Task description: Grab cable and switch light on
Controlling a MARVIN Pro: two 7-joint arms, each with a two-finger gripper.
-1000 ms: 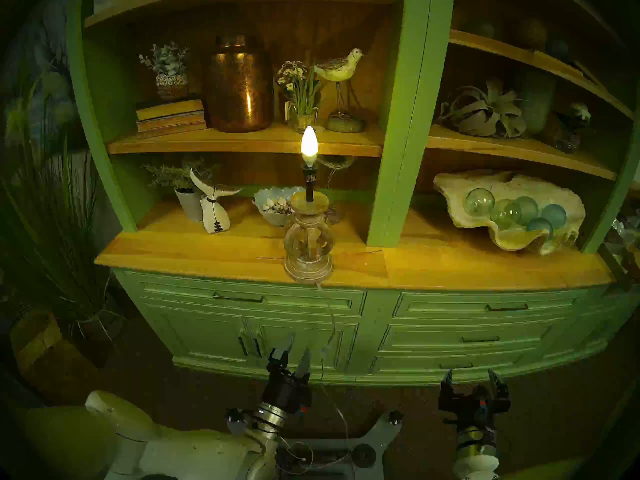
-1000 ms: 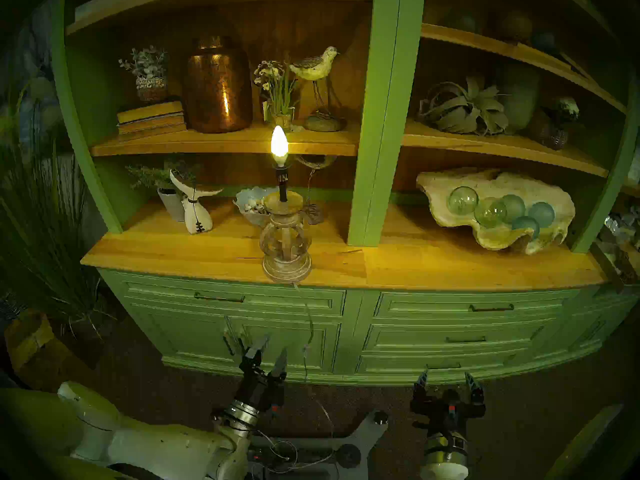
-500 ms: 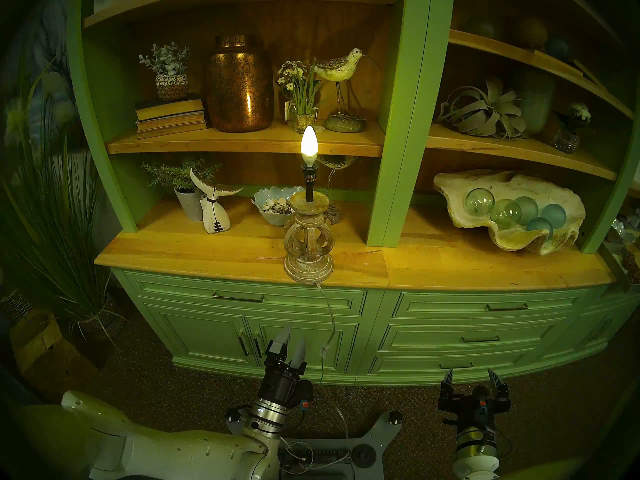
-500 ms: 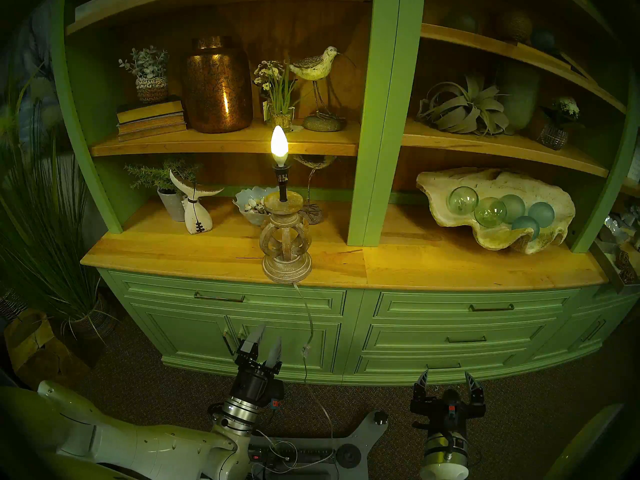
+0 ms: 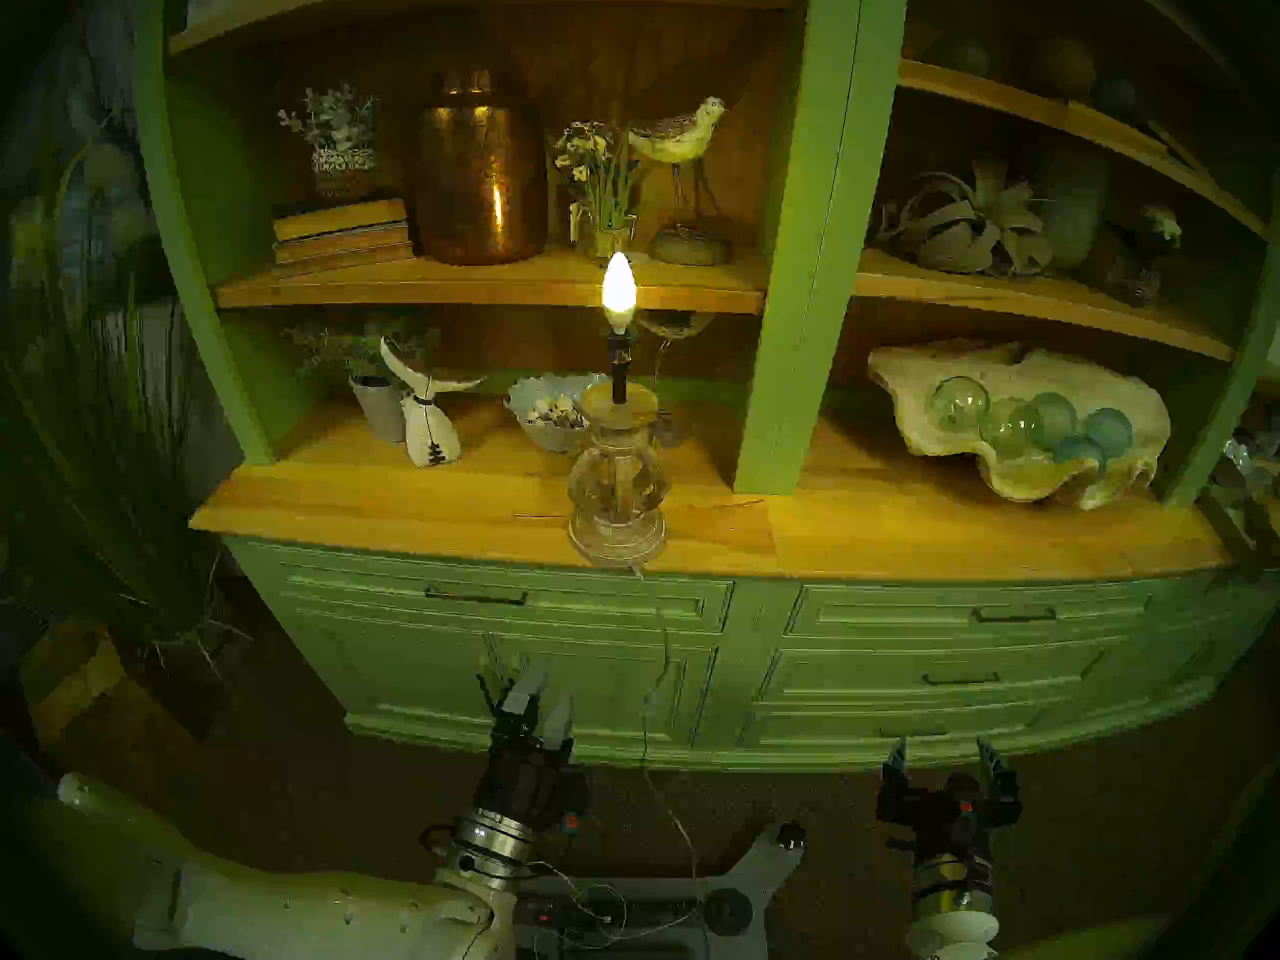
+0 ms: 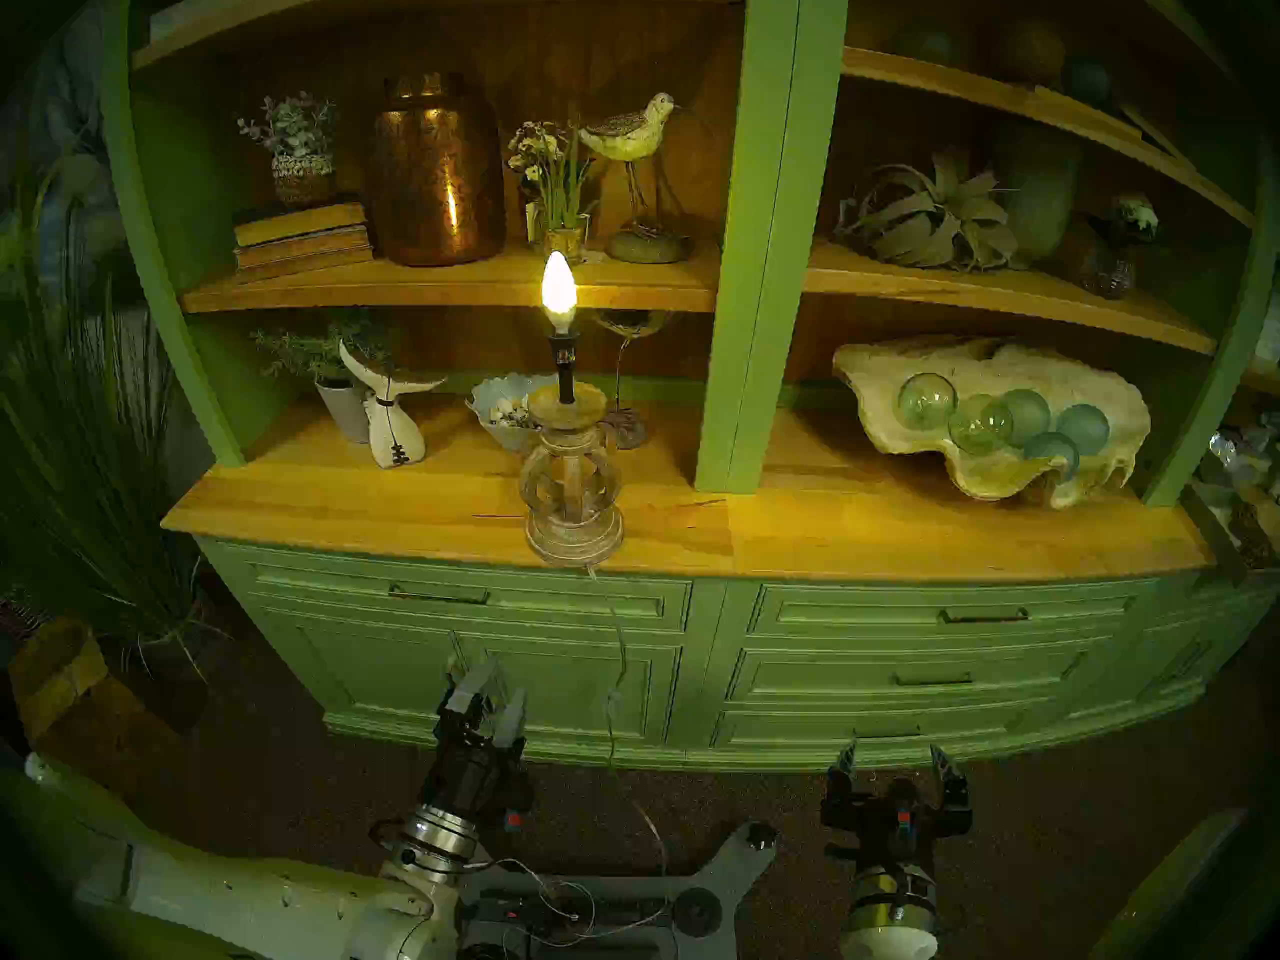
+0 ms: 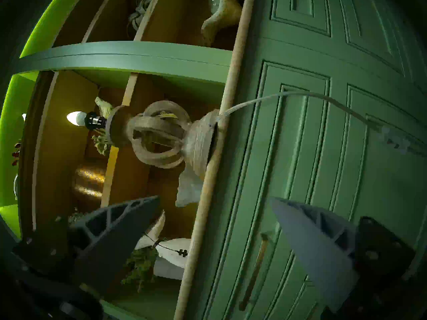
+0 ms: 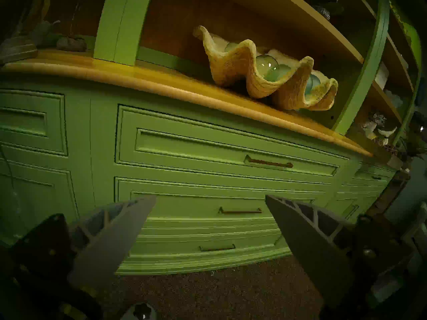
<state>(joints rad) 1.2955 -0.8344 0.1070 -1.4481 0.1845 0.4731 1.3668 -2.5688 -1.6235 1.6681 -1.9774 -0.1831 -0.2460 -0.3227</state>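
Observation:
The light (image 5: 618, 288) is a candle-shaped bulb, glowing, on a carved wooden lamp base (image 5: 618, 480) at the counter's front edge. The clear cable (image 7: 288, 94) leaves the base and hangs down the cabinet front, with its small switch block (image 5: 651, 699) at door height. My left gripper (image 5: 550, 690) is open and empty, low in front of the cabinet doors, to the left of the switch block (image 7: 395, 141) and apart from it. My right gripper (image 5: 942, 747) is open and empty, low on the right before the drawers.
The green cabinet (image 5: 900, 661) with a wooden counter (image 5: 415, 508) fills the view. A copper jar (image 5: 478, 176) and a shell bowl (image 5: 1025, 418) of glass balls sit on the shelves. Tall potted grass (image 5: 104, 418) stands at the left. Below me are the robot's base (image 5: 762, 861) and loose wires.
My left gripper has drawn back, up and to the left, away from the hanging switch block, staying open. The right arm has not moved. The bulb stays lit.

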